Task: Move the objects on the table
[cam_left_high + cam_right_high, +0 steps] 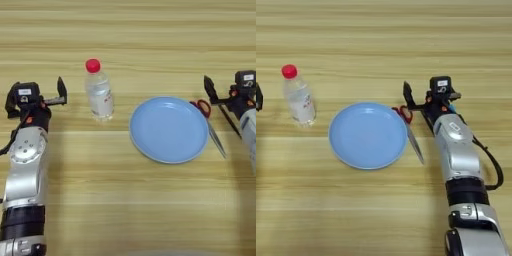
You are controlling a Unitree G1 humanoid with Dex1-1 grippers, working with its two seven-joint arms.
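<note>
A clear plastic bottle (99,95) with a red cap stands upright left of centre. A round light-blue plate (169,129) lies to its right with nothing on it. Red-handled scissors (210,125) lie against the plate's right rim, blades pointing toward me. A thin black cable runs just right of the scissors, along my right wrist. My left gripper (60,93) hovers a short way left of the bottle, apart from it. My right gripper (407,96) sits just above the scissors' handles, holding nothing that I can see.
The wooden table (125,210) runs on all sides, its planks lying left to right. My left forearm (26,170) lies along the left edge and my right forearm (458,155) along the right. A speck of bright blue (450,106) shows beside the right wrist.
</note>
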